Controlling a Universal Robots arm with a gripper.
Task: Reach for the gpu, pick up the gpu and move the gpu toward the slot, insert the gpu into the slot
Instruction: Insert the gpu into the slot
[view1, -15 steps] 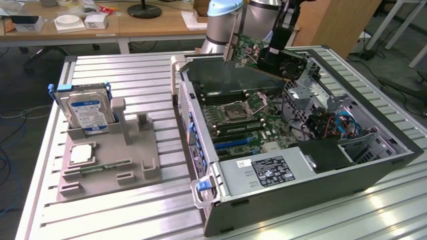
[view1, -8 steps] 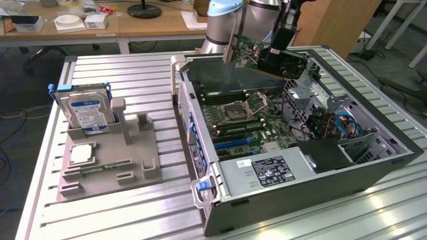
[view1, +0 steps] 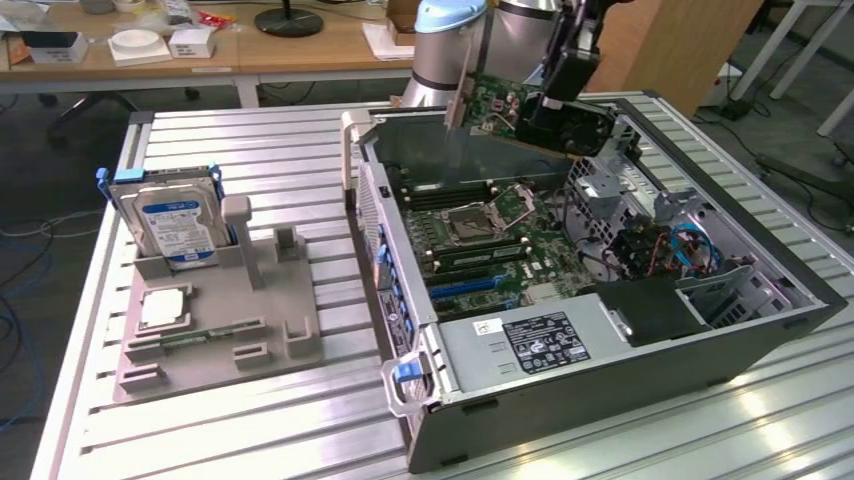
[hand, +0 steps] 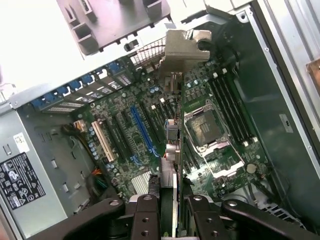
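While hand (hand: 169, 205) clamps gpu (hand: 171, 145), it hangs above motherboard (hand: 125, 150).

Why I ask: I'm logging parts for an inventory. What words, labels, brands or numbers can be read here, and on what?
No text can be read for certain.
hard drive, blue and white label: print too small to read.
power supply, black label: white print and marks, too small to read.
white sticker beside that black label: too blurred to read.
gpu: no legible markings.
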